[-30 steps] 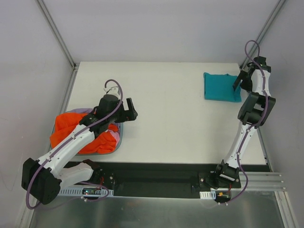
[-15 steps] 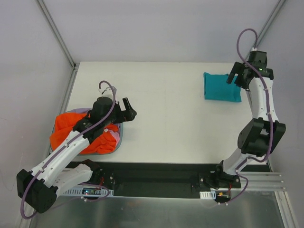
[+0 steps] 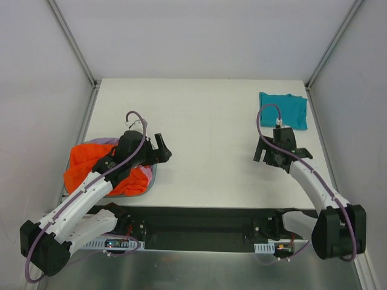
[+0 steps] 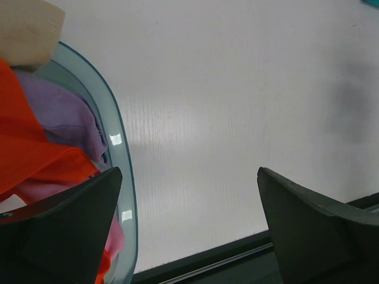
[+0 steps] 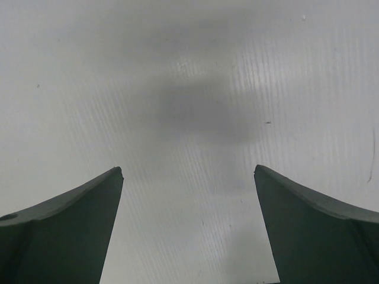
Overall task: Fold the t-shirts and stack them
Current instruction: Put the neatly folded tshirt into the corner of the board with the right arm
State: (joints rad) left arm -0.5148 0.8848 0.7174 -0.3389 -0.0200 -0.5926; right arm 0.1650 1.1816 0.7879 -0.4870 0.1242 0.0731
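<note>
A folded teal t-shirt (image 3: pixel 283 110) lies at the back right of the table. A crumpled bright orange t-shirt (image 3: pixel 84 166) fills a tray at the left, with a lavender-pink t-shirt (image 3: pixel 145 172) showing under it. My left gripper (image 3: pixel 162 148) hangs open just right of the tray, holding nothing. In the left wrist view the gripper (image 4: pixel 189 171) spans bare table, with the orange t-shirt (image 4: pixel 23 148) and the lavender t-shirt (image 4: pixel 59 112) at the left. My right gripper (image 3: pixel 260 151) is open over bare table, in front of and left of the teal shirt. The right wrist view shows this gripper (image 5: pixel 188 168) empty.
The grey-blue tray (image 3: pixel 152 176) sits at the table's left front; its glossy rim (image 4: pixel 121 177) runs under my left finger. A tan piece (image 4: pixel 29 26) rests at the tray's far end. The black base rail (image 3: pixel 199 220) borders the near edge. Walls close in on three sides.
My right arm has swung away from the teal shirt at the back right, down and forward over the table's right middle. My left arm shifted slightly. Both grippers stayed open.
</note>
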